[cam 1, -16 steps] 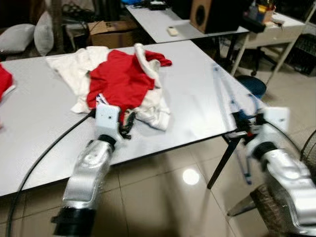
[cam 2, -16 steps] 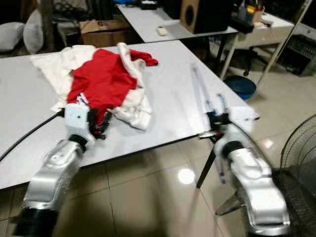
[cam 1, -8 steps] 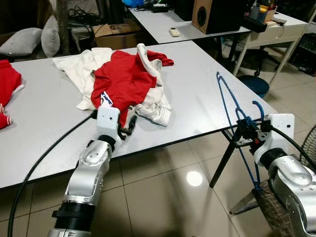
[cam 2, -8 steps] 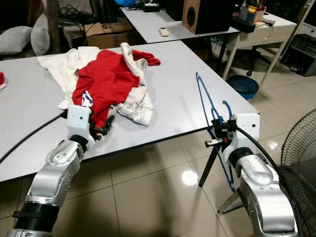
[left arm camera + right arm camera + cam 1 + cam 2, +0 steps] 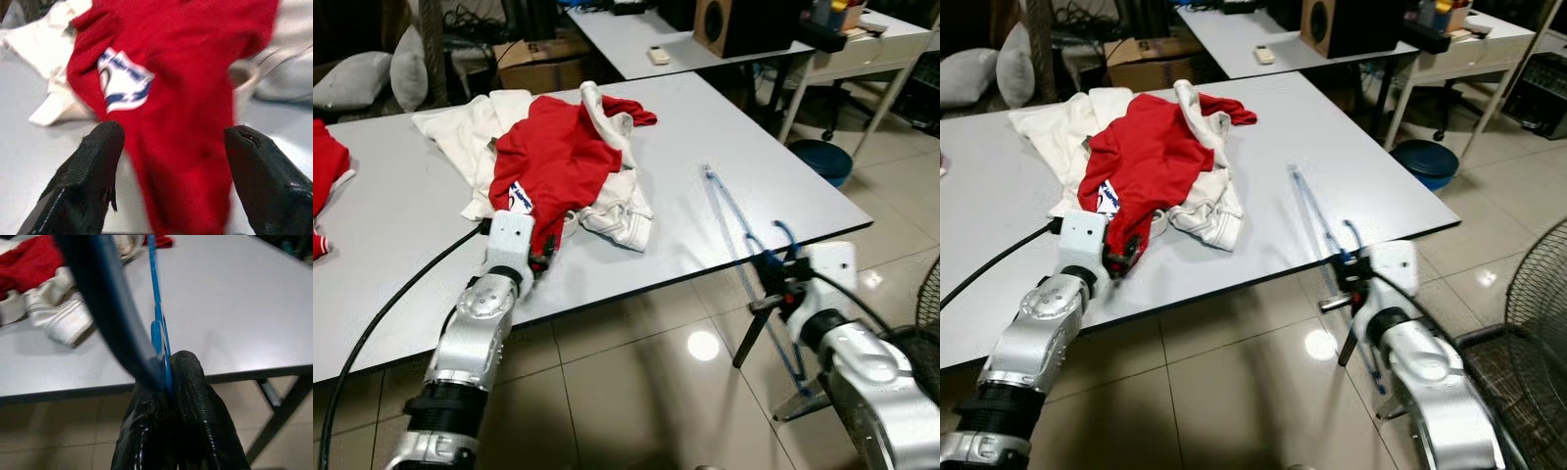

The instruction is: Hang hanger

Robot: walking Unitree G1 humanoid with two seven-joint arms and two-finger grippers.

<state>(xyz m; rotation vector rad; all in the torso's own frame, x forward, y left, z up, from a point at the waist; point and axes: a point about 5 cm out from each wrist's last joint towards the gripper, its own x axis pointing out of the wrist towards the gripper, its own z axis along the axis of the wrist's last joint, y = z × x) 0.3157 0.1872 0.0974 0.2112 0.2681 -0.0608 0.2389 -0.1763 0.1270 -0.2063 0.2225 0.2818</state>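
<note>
Pinching blue hanger [image 5: 157, 328], right gripper [image 5: 168, 382] jaws closed

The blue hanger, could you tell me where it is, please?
The blue hanger is clamped in the right gripper at the table's near right edge.

My left arm reaches forward and up over the near edge of the table, silver forearm straight, wrist level. My left gripper [image 5: 168, 171] is at the lower edge of the red cloth, its two black fingers [image 5: 83, 181] spread wide with the cloth between them but not pressed. My right arm is bent low on my right side, beside the table corner. My right gripper [image 5: 168, 382] has its fingers [image 5: 200, 401] pressed together on the blue hanger [image 5: 157, 308].
</note>
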